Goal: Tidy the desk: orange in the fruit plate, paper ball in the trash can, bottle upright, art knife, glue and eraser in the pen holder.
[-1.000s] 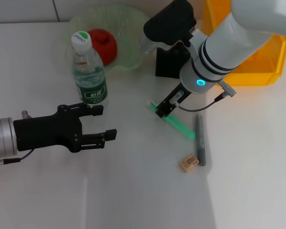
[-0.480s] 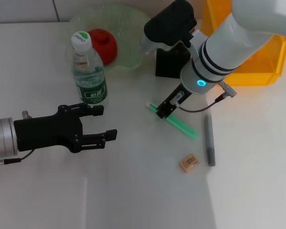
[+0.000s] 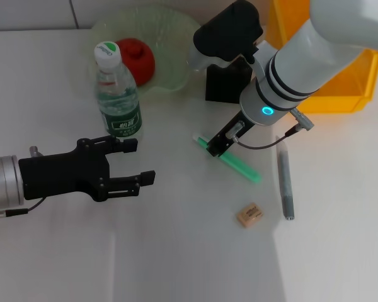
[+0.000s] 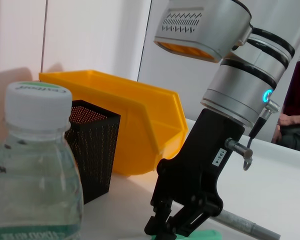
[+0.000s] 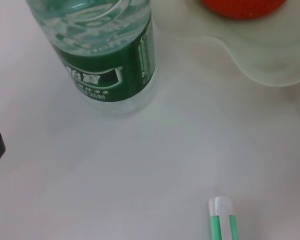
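Note:
My right gripper is down at the table, shut on the far end of the mint-green art knife, which lies flat. Right of it lies the grey glue, and the tan eraser is in front. The bottle stands upright beside the fruit plate, which holds the orange. My left gripper hovers open in front of the bottle, empty. The black pen holder is partly hidden behind my right arm. The paper ball is out of view.
The yellow trash can stands at the back right, behind my right arm. In the left wrist view the pen holder stands just in front of the trash can. The table edge runs along the right side.
The glue has rolled right, away from the art knife's tip. The art knife has stayed in place under my right gripper. My left arm has not moved.

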Tool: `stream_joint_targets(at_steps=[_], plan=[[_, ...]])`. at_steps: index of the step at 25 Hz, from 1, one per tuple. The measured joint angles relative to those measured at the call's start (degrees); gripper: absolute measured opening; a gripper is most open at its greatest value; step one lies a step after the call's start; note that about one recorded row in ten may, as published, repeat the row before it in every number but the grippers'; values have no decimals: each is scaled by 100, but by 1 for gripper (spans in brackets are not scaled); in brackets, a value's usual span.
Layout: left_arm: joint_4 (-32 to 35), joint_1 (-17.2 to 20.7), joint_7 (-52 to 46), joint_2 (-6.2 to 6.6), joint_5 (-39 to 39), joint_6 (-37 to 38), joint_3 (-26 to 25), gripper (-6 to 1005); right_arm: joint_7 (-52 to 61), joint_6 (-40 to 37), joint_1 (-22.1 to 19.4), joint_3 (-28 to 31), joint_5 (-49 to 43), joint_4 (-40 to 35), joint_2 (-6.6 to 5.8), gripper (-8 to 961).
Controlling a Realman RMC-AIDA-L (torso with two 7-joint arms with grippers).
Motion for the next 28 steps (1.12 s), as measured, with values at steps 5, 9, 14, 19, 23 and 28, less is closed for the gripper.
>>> stream_joint_targets(at_steps=[5,9,14,19,23,28], plan=[[10,1,1,1,-1,7,-30,804,-33,-153,-428,37,-42,-680,-35,167],[37,29,0,3,0,32,-44,804,-123,-301,-932,173,-91,-1464,-71,167],[44,41,-26,9,-9,48,-43,803,-499,-469,-2248,921,-320,-3365,-64,166],[45,47,-50,6,-25,51,-43,803,-858,-193,-3203,1409,-54,-4606,-39,166],[22,24,-52,-1,-36,32,-43,803,-1960,42,-3779,2179,1487,-4942,-51,167],[22,13,-53,-31,-34,25,-43,802,-3966,-52,-3788,3444,4460,-3567,-78,167]])
